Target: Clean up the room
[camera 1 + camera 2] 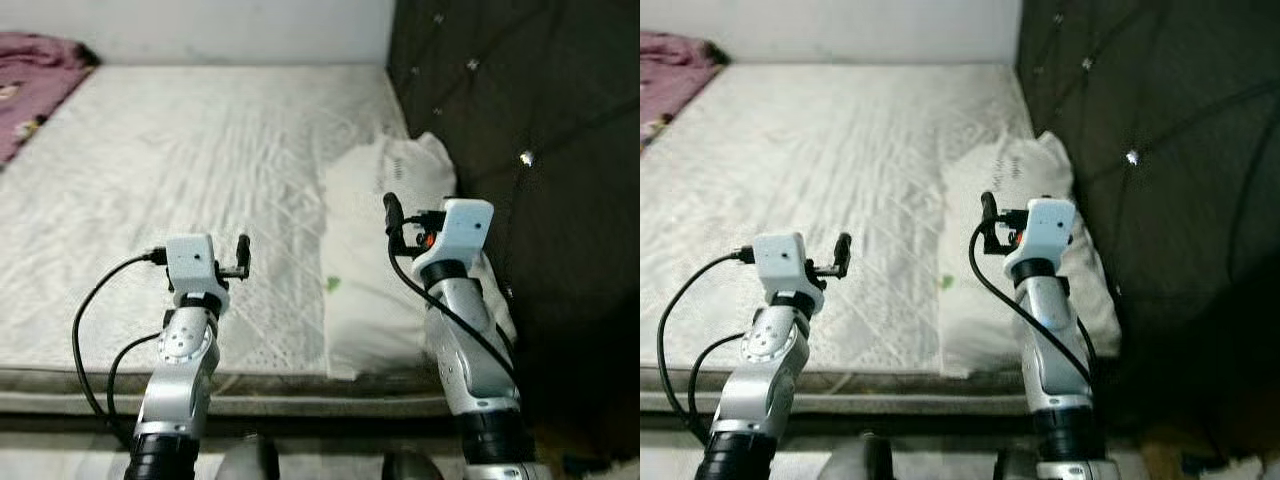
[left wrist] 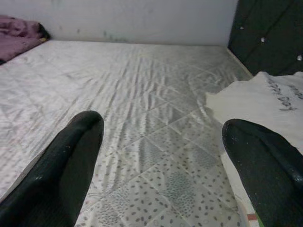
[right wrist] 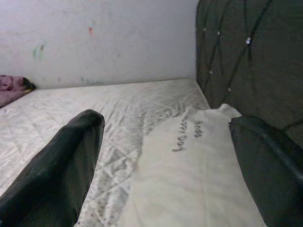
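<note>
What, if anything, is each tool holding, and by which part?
Nothing is held. The left tool is open above the mattress; the right tool is open above the white pillow.

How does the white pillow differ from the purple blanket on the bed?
The pillow is white with dark writing; the blanket is purple. The pillow lies flat against the dark headboard, on the robot's right; the blanket sits bunched at the far left corner. Both rest on the mattress, untouched by either end effector.
</note>
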